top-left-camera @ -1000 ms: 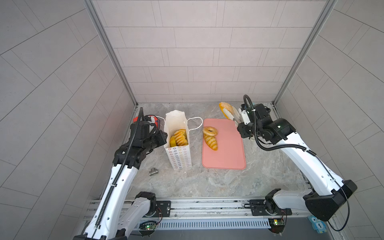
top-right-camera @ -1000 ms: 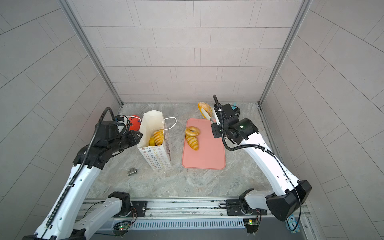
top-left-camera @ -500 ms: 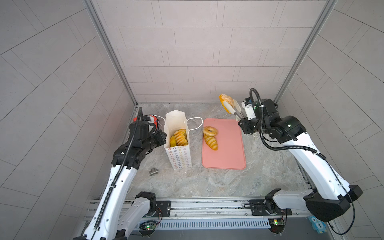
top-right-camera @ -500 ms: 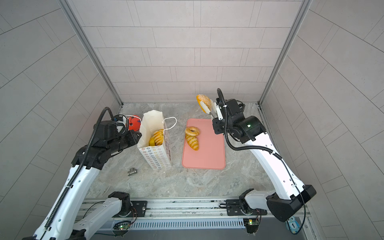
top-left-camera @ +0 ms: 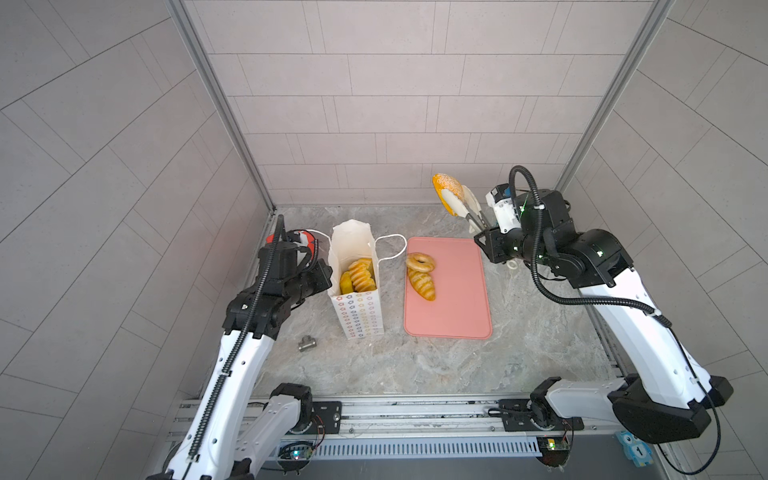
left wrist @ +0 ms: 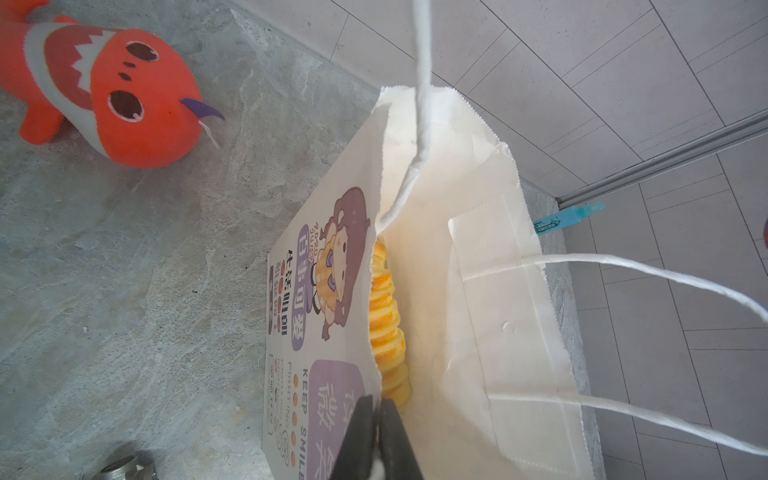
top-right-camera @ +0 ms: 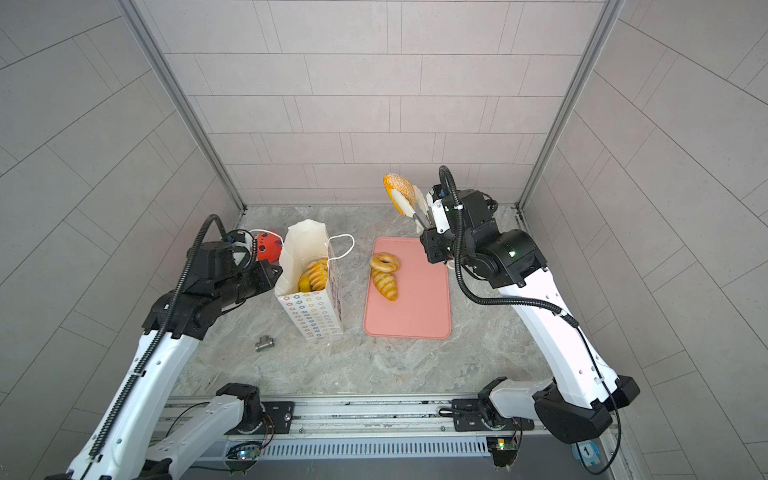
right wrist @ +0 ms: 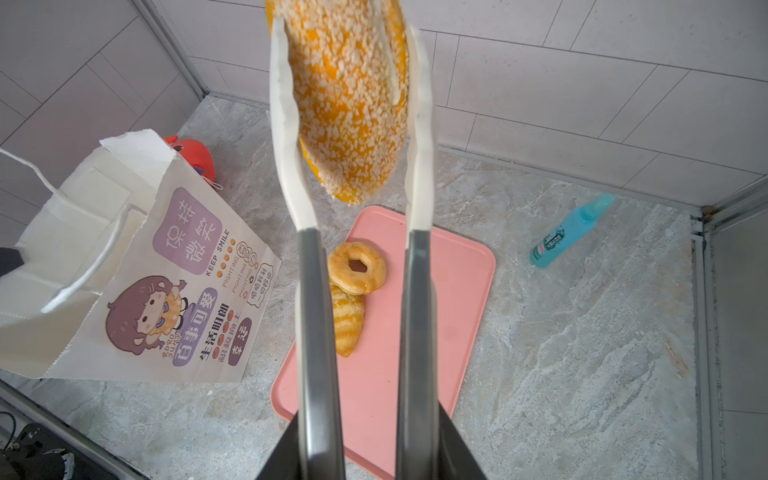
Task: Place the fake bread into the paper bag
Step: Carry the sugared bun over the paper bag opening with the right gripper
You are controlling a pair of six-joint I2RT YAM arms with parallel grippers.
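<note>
Left claw (left wrist: pixel 376 436): pressed together on the rim of the paper bag (top-left-camera: pixel 359 311), on the wall at its own side. I judge this steadies the bag and holds its mouth open.
Right claw (top-left-camera: pixel 484 237): closed around tongs (right wrist: pixel 309 332), whose white tips pinch the sesame bun (right wrist: pixel 349 104).
Bun: lifted in the air near the far end of the pink tray (top-left-camera: pixel 457 299), well apart from the bag.
Tongs: probably used to reach into the tall bag.
In bag: yellow rolls (top-left-camera: pixel 361 274).
On tray: donut (top-left-camera: pixel 420 262) touching a ridged roll (top-left-camera: pixel 422 284).

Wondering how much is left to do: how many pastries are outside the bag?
3: a ring donut and a ridged roll touching on the pink tray, and a sesame bun held aloft in tongs. The paper bag could hide more.
</note>
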